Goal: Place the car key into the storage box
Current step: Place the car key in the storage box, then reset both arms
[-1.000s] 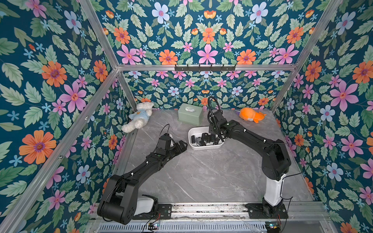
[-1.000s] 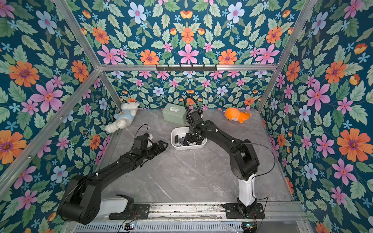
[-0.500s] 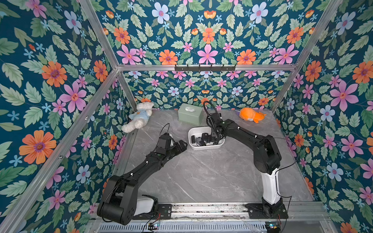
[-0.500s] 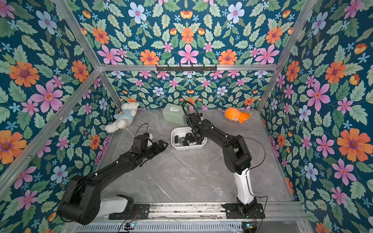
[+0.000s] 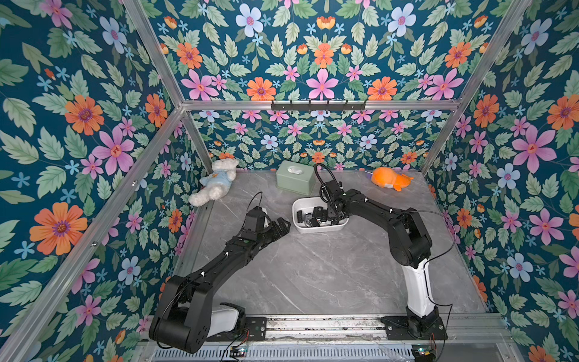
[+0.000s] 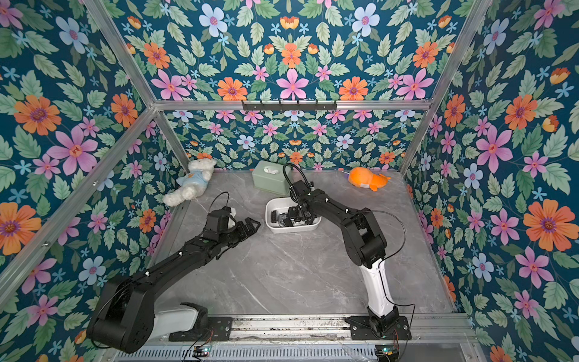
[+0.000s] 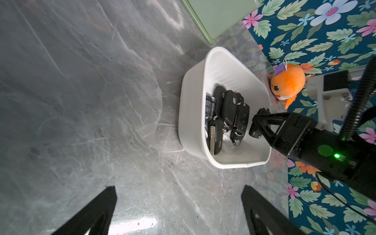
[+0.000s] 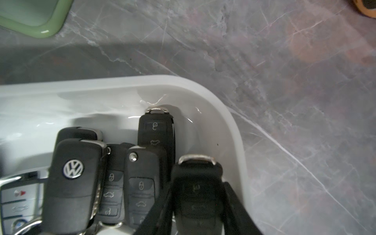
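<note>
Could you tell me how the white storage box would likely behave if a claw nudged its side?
It would probably slide rather than tip: the storage box is low and wide on the smooth table. The pile of car keys inside likely adds weight and may shift. Its thin wall may flex slightly.

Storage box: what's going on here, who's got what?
The right gripper is down inside the storage box, jaws starting to open on a car key, next to the other keys lying in there. The key is not yet let go. The left gripper hovers open and empty over the table beside the box, touching nothing.
</note>
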You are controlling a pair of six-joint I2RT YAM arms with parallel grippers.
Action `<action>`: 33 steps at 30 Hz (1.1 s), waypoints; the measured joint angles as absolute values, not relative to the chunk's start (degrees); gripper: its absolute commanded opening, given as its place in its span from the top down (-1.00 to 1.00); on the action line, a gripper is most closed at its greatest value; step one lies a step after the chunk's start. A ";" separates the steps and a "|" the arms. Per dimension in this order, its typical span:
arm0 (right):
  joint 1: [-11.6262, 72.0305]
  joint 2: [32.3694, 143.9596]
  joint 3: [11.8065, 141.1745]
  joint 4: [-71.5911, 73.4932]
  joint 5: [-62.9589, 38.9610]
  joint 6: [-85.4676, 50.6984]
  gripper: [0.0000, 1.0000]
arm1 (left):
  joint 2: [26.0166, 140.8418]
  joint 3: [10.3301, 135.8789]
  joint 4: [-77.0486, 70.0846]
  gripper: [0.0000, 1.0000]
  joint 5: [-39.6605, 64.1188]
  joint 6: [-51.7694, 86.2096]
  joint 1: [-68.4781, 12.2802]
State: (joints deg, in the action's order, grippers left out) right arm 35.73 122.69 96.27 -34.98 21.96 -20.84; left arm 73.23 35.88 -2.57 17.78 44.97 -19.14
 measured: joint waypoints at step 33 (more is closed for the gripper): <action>32.86 93.43 72.07 -18.63 25.06 -20.56 -0.55 | 71.35 48.58 10.41 -0.99 0.60 30.13 -17.12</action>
